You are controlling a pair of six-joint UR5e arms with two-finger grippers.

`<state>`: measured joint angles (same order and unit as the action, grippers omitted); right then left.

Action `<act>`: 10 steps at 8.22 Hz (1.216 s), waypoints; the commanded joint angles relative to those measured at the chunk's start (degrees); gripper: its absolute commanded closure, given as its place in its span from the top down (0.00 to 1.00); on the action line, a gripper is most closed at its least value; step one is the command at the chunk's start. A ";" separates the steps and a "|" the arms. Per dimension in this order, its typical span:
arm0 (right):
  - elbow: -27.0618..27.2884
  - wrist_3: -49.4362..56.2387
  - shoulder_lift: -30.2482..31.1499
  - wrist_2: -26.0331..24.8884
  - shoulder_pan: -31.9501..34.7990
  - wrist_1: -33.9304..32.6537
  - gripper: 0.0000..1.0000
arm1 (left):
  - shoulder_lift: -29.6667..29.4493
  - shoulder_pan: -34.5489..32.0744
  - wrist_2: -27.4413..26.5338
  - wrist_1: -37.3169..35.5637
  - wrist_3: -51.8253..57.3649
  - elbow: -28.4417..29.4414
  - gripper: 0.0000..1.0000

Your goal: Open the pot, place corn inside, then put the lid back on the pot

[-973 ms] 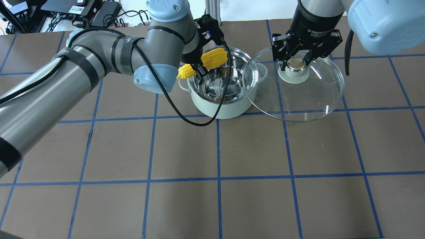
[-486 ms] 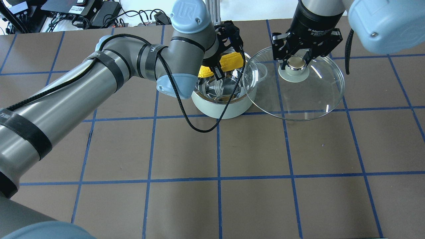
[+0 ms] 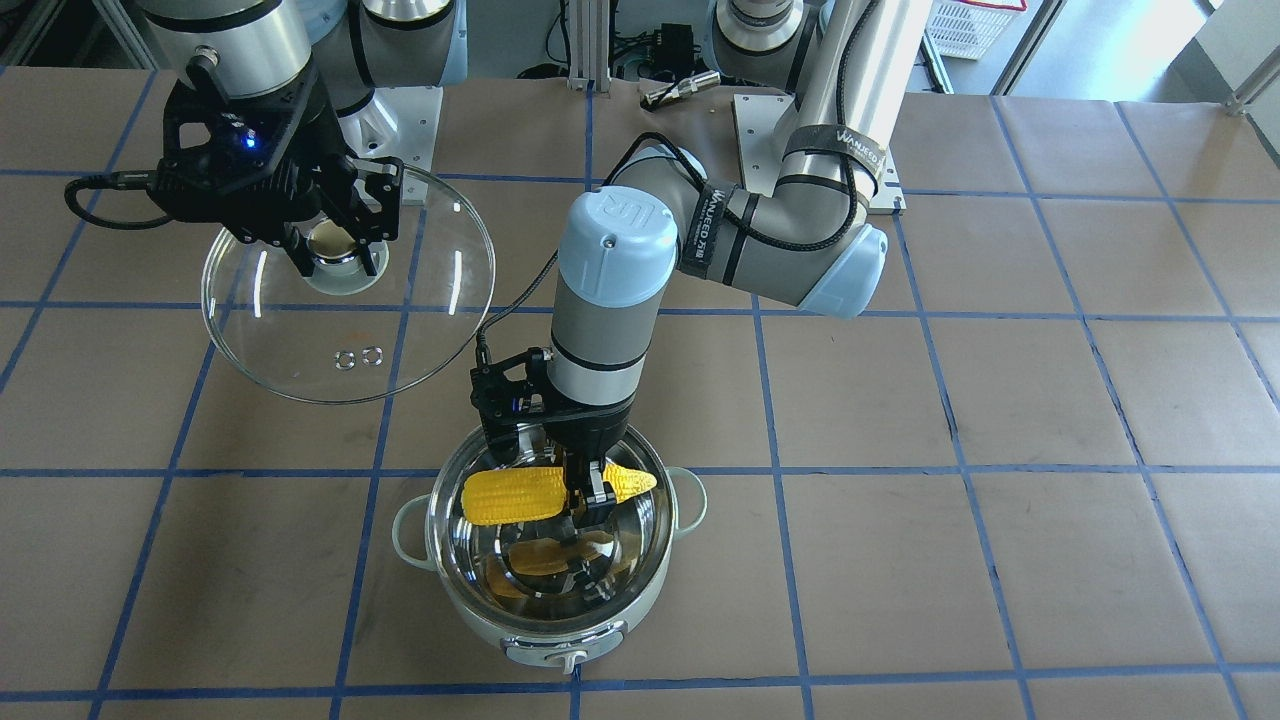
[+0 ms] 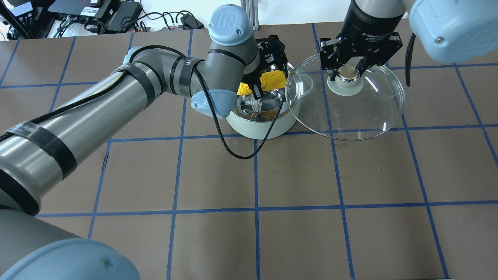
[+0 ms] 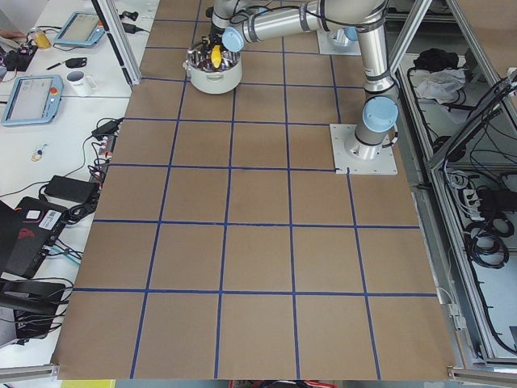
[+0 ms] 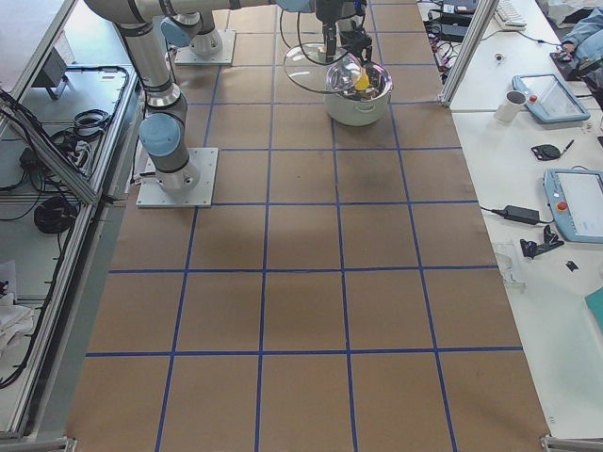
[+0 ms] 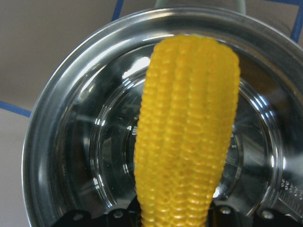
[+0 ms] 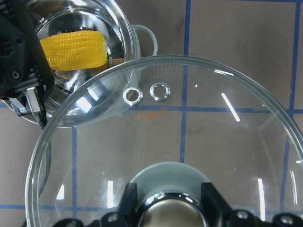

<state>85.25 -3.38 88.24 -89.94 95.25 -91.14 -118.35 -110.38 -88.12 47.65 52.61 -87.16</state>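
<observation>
The mint-green pot (image 3: 560, 625) (image 4: 272, 128) stands open on the table, its steel interior (image 7: 85, 142) showing. My left gripper (image 3: 585, 505) (image 4: 258, 87) is shut on the yellow corn (image 3: 520, 493) (image 4: 272, 80) (image 7: 187, 127) (image 8: 73, 48) and holds it level over the pot's opening, at about rim height. My right gripper (image 3: 335, 245) (image 4: 349, 74) is shut on the knob of the clear glass lid (image 3: 420, 330) (image 4: 365, 120) (image 8: 227, 142), held in the air beside the pot. The lid's edge overlaps the pot's rim in the overhead view.
The brown table (image 4: 256, 175) is marked with blue tape lines. Cables and electronics (image 4: 97, 15) lie beyond its far edge. The left arm's black cable (image 4: 233, 147) hangs in front of the pot.
My left gripper carried the corn rightward from the pot's left rim to over the middle of the opening. The right gripper and lid stayed still.
</observation>
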 commanded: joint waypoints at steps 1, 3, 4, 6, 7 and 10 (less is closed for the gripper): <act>0.00 0.21 0.00 -0.06 -0.07 0.09 0.35 | -0.40 -0.01 -0.12 -0.10 0.74 0.14 0.32; 0.00 0.47 0.00 -0.24 -0.07 0.00 0.34 | -0.22 -0.01 -0.21 -0.10 -2.58 0.14 0.90; 0.00 1.08 0.00 -0.24 -0.16 0.00 0.34 | 0.13 -0.01 -0.21 -0.10 -2.95 0.23 0.96; -0.09 1.35 0.00 -0.42 -1.03 0.09 0.34 | 1.36 -0.01 -0.21 -0.10 -2.78 0.76 1.00; -0.09 2.31 0.00 -0.33 -1.64 0.17 0.34 | 2.93 0.34 -0.21 0.16 -3.21 1.28 1.00; -0.09 1.97 0.09 0.11 -1.74 -0.44 0.33 | 10.56 7.51 0.31 8.64 -6.73 1.37 1.00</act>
<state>85.17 -1.09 88.24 -90.15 93.62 -91.08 -112.47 -107.89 -88.27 50.41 47.26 -85.86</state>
